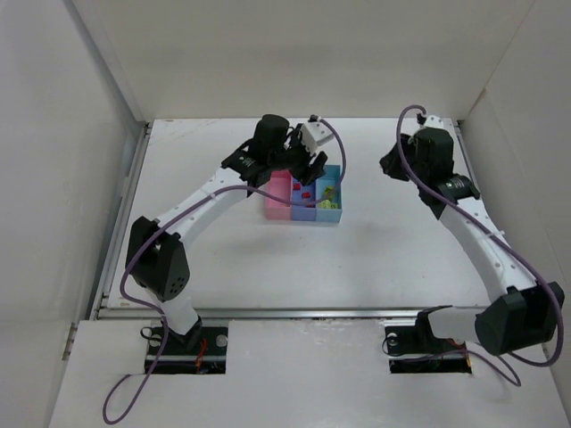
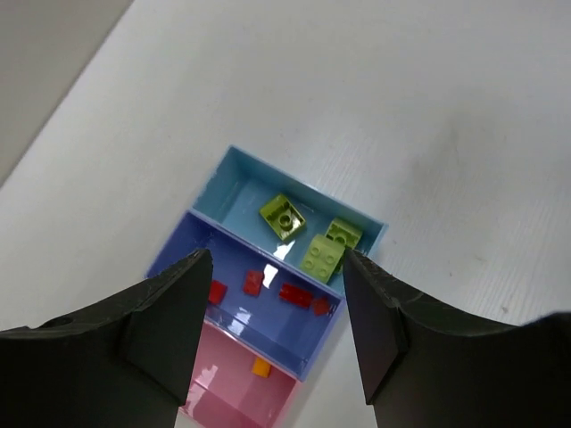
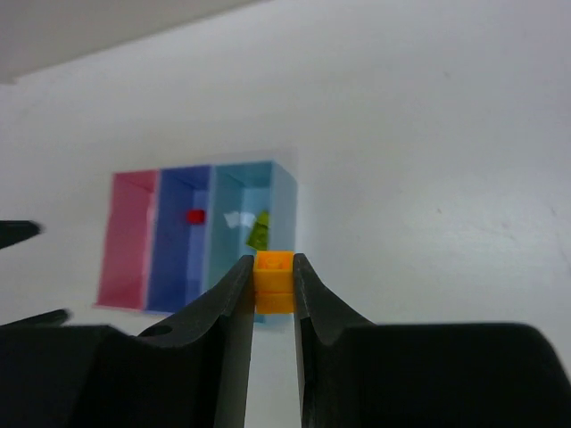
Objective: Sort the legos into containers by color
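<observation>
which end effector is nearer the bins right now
Left. The left end effector hovers open right above the bins. The right end effector sits well off to their right, apart from them, clamped on an orange brick.

White table (image 1: 357,259), matte, faintly streaked. White walls (image 1: 303,53) boxing in three sides. Metal rail (image 1: 294,311) along near table edge.
</observation>
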{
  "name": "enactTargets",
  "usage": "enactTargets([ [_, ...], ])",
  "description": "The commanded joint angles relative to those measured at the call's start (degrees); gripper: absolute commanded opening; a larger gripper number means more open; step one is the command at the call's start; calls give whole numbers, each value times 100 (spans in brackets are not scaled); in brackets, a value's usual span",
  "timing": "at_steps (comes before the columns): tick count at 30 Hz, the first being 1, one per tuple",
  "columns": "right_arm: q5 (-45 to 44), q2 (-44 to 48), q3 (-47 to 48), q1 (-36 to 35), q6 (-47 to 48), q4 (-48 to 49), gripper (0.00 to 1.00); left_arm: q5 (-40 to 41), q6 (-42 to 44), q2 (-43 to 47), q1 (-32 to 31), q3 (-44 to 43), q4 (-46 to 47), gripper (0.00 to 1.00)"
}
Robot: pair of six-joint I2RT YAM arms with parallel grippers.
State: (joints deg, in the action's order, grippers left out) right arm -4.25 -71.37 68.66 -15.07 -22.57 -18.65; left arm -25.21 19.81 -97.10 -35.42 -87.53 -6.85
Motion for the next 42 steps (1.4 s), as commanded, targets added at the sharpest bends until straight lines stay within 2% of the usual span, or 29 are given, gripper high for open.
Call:
enactTargets([
  [1, 679, -279, -265, 495, -125, -850, 0, -10, 128, 209, -9, 244, -334, 58],
  [6, 1110, -930, -573, 646, 191, -1289, 0, -10, 128, 262, -9, 421, -334, 58],
  [10, 1111, -1571, -775, 646, 340, -1395, 0, -10, 67, 262, -9, 473, -273, 58],
  [16, 831, -2257, -828, 594, 411, -1456, 10, -10, 14, 262, -9, 473, -273, 58],
  [20, 628, -2732, -512, 470, 525, -1589, 11, 43, 14, 262, -9, 473, -220, 58],
  [22, 461, -2995, -354, 400, 587, -1650, 17, 43, 14, 262, -9, 473, -220, 58],
  [25, 355, -3207, -205, 268, 587, -1703, 32, 43, 14, 262, -9, 526, -220, 58],
  [29, 355, -3207, -204, 268, 587, -1703, 46, 95, 14, 262, -9, 526, -220, 58],
  [32, 224, -3146, -152, 268, 587, -1703, 51, 95, 14, 262, -9, 526, -220, 58],
  [36, 170, -3295, -2, 268, 640, -1703, 52, 95, 14, 262, -9, 526, -220, 58],
  [42, 65, -3357, 130, 268, 692, -1756, 41, 148, 14, 262, -9, 526, -220, 58],
])
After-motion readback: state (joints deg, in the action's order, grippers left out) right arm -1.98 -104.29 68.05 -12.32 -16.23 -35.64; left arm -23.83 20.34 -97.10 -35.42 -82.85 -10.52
